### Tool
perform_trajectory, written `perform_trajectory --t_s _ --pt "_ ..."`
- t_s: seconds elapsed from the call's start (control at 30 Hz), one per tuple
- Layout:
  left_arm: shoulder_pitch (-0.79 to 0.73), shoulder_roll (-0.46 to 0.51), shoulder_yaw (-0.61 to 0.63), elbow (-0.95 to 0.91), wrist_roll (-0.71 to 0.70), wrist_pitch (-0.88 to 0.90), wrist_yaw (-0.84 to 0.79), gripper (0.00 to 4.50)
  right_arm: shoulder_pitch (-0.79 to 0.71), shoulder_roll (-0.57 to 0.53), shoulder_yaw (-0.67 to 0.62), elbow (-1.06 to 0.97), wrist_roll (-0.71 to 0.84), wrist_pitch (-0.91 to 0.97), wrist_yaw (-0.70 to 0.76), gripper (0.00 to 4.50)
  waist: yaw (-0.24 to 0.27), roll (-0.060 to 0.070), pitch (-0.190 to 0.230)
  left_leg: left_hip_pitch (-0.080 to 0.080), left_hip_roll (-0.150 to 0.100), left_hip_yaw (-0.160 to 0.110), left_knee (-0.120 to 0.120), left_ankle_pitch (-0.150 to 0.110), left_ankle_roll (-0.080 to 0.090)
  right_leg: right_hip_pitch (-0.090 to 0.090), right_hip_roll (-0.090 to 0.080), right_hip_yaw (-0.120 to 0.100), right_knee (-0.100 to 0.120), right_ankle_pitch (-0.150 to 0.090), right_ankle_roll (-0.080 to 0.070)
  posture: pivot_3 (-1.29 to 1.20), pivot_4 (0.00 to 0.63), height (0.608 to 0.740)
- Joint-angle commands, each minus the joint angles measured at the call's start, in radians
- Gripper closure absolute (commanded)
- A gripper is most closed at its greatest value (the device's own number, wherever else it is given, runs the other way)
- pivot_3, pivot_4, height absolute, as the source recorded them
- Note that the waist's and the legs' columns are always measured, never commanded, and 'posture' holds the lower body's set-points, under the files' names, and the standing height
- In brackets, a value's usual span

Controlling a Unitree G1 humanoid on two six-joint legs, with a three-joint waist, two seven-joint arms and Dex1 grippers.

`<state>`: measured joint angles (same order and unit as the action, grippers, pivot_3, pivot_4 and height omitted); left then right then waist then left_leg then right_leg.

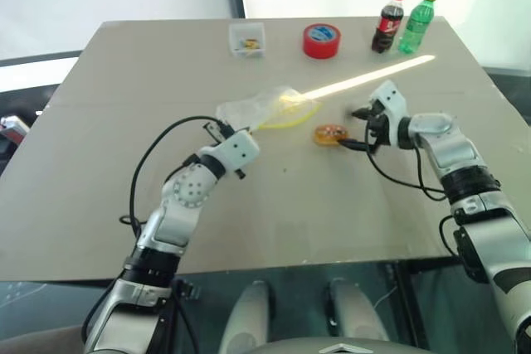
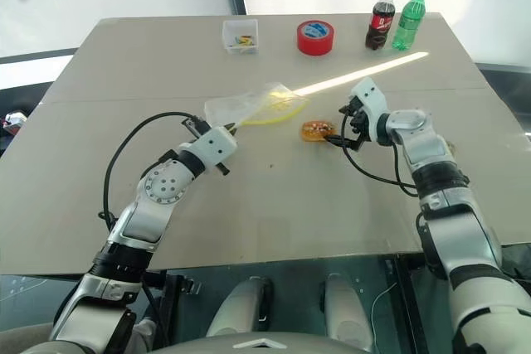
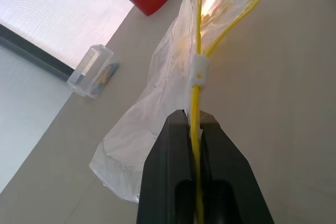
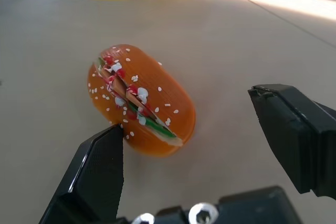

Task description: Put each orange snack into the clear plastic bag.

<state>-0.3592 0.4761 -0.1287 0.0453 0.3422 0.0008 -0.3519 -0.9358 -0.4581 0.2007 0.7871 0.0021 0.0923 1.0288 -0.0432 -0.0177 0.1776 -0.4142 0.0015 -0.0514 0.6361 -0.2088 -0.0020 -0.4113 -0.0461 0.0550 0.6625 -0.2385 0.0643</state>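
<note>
The clear plastic bag (image 1: 264,108) lies crinkled near the table's middle, its mouth edged by a yellow strip (image 3: 195,103). My left gripper (image 1: 219,129) is shut on that strip at the bag's near-left end, and the strip runs between its fingers (image 3: 170,150). One orange snack (image 1: 329,134), a glossy bun with sesame print, rests on the table just right of the bag's mouth. My right gripper (image 1: 353,128) stands wide open right beside the snack. One finger (image 4: 102,166) is close to the snack's side; the other (image 4: 294,135) is well apart from it.
Along the table's far edge stand a small clear box (image 1: 247,39), a red tape roll (image 1: 321,41), a cola bottle (image 1: 387,22) and a green bottle (image 1: 416,22). A bright sun stripe (image 1: 373,76) crosses the tabletop behind the snack.
</note>
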Motion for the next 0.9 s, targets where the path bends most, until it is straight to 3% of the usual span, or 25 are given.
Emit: perform_trajectory --t_s 0.03,0.47,0.67,0.9 --pt "-0.012 -0.002 0.000 -0.024 0.002 -0.010 0.010 4.50 -0.042 0.026 0.013 0.089 -0.020 -0.079 0.041 0.10 0.001 0.000 0.000 0.000 0.000 0.000 0.000 0.000 0.000 0.000 0.000 0.000 0.000 0.000 0.000 0.00 0.150 0.740" --pt "0.007 -0.006 0.000 -0.051 0.006 0.007 0.010 4.50 -0.097 0.071 -0.003 0.219 -0.053 -0.226 0.058 0.10 0.000 0.000 0.000 0.000 0.000 -0.001 0.000 0.000 0.000 0.000 0.000 0.000 0.000 0.000 0.000 0.00 0.150 0.740" --pt "0.004 -0.015 -0.005 -0.045 0.008 0.004 0.005 4.50 -0.095 0.068 -0.021 0.211 -0.035 -0.205 0.085 0.10 0.002 0.000 0.000 0.000 0.000 -0.001 0.000 0.000 0.000 0.000 0.000 0.000 0.000 0.000 0.000 0.00 0.150 0.740" --pt "-0.013 -0.015 -0.007 -0.022 0.007 -0.004 0.003 4.50 -0.075 0.062 -0.043 0.179 -0.021 -0.171 0.099 3.46 0.002 0.000 0.000 0.000 0.000 -0.001 0.000 0.000 0.000 0.000 0.000 0.000 0.000 0.000 0.000 0.00 0.150 0.740"
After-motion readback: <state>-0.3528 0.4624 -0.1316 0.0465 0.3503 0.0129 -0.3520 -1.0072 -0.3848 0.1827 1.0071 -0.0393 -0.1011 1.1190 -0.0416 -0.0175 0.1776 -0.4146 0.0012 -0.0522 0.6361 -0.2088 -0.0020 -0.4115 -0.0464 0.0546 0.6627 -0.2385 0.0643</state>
